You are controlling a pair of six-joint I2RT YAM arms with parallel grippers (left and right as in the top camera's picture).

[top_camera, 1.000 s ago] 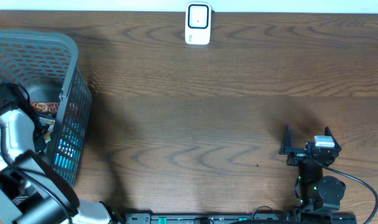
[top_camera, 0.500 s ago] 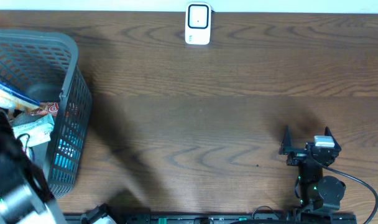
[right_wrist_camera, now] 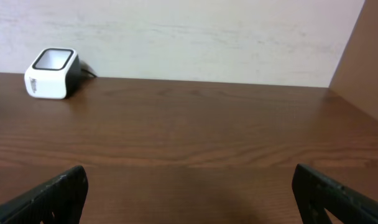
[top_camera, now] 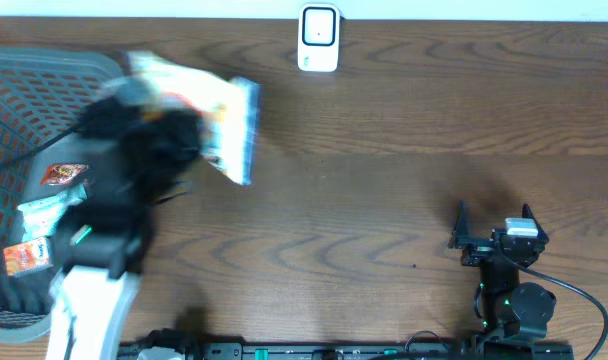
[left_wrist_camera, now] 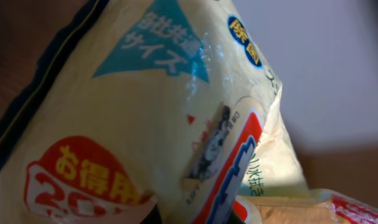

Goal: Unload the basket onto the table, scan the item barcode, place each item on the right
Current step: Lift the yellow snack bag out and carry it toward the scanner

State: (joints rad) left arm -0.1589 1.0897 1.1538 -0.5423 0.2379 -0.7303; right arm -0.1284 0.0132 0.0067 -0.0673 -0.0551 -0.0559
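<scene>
There is one pack of cleaning wipes in play, a pale yellow packet with a blue edge and Japanese print. It hangs at about 10 o'clock from the middle of the tabletop (top_camera: 384, 180), just beyond the right-hand rim of the basket (top_camera: 44, 70). The left end effector (top_camera: 174, 135) is clenched tight on it. From above both arm and pack are smeared by blur, so I cannot make out exactly where the fingers pinch. In the left wrist view the pack (left_wrist_camera: 145, 112) fills nearly the whole picture, tilted, showing a teal triangle and a red badge. I see no barcode on that face.

One scanner (top_camera: 318, 38), a small white unit with a dark face, stands at 12 o'clock on the far edge of the tabletop, well apart from the pack. The right wrist view shows it (right_wrist_camera: 50, 73) at its 10 o'clock, close against the wall.

One grey mesh basket sits at 9 o'clock. I count three packets inside it: a reddish-brown one (top_camera: 62, 175), a pale one (top_camera: 49, 210) and an orange one (top_camera: 24, 256).

The right end effector (top_camera: 494, 220) sits at about 4 o'clock, released, jaws spread as wide as they go, holding nothing and touching nothing.
</scene>
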